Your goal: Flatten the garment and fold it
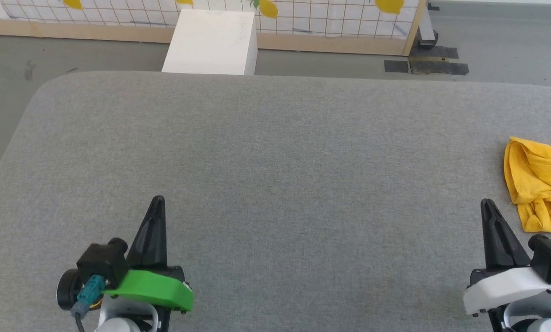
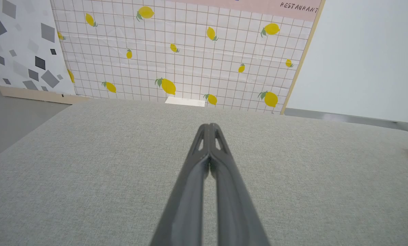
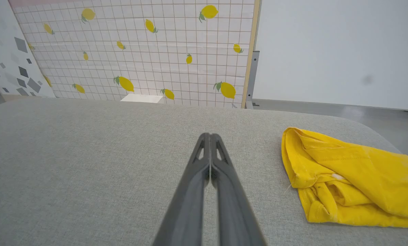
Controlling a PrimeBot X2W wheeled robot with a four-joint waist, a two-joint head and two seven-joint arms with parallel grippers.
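T-shirt (image 3: 347, 177) lay crumpled on the surface (image 1: 275, 161): soft, light, limp cotton, I judged; I'd pinch its hemmed edge. My right pincer (image 1: 487, 204) and left pincer (image 1: 158, 201) were closed, empty.

Crumpled garment (image 1: 536, 184) cut off at head view's right edge, inner folds hidden

A grey fabric tabletop (image 1: 275, 152) with rounded corners is pictured. Beyond its far edge, a white box (image 1: 213, 41) is set on the grey floor (image 1: 349, 62), backed by a wood-framed lemon-print grid panel (image 2: 190, 58) lettered "RESTAURANT". A grey-flecked board (image 2: 19, 44) is propped past the far left corner.
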